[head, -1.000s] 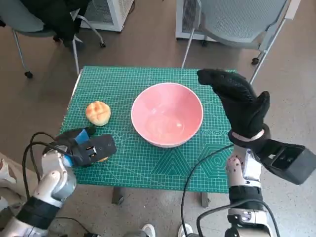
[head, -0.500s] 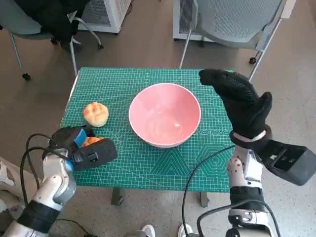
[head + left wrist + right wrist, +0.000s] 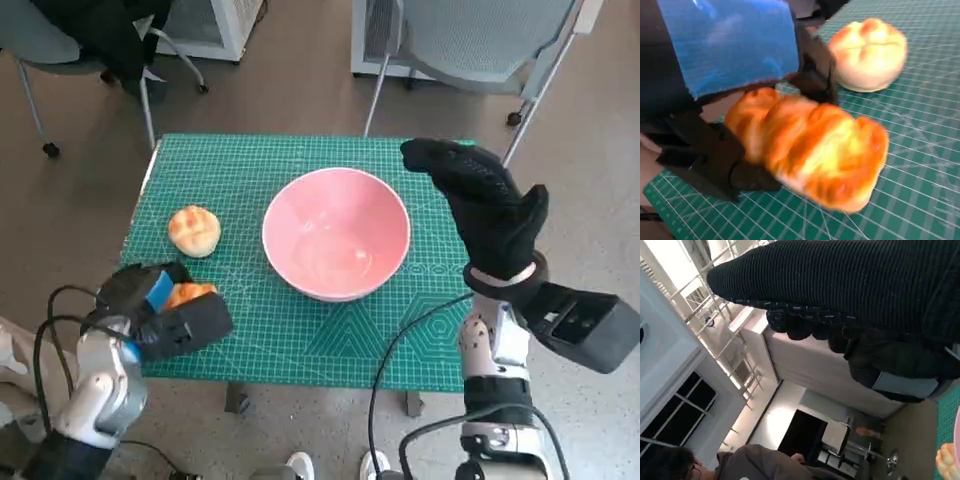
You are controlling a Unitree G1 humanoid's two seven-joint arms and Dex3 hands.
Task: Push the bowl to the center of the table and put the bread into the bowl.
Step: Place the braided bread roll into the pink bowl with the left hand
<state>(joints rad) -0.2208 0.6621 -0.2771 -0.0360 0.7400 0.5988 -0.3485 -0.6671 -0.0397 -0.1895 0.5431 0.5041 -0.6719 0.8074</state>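
Observation:
The pink bowl (image 3: 336,232) stands upright near the middle of the green mat (image 3: 290,165). My left hand (image 3: 172,316) is over the mat's front left corner and grips a golden-brown bread (image 3: 188,294). In the left wrist view that bread (image 3: 815,150) sits between the black fingers (image 3: 715,165) of my left hand (image 3: 725,65). A second, round bun (image 3: 195,230) lies on the mat just beyond it, left of the bowl, and is also seen as the bun (image 3: 870,52). My gloved right hand (image 3: 490,212) hovers over the mat's right side beside the bowl, holding nothing; the glove (image 3: 840,285) also shows.
A grey chair (image 3: 470,40) stands behind the table and another chair with dark cloth (image 3: 90,35) at the back left. Black cables (image 3: 410,340) hang over the front right of the mat. A person (image 3: 755,465) shows in the right wrist view.
My left hand has drawn back slightly toward the front left corner, and the bread in it now shows more. The bowl, the round bun and my right hand have stayed put.

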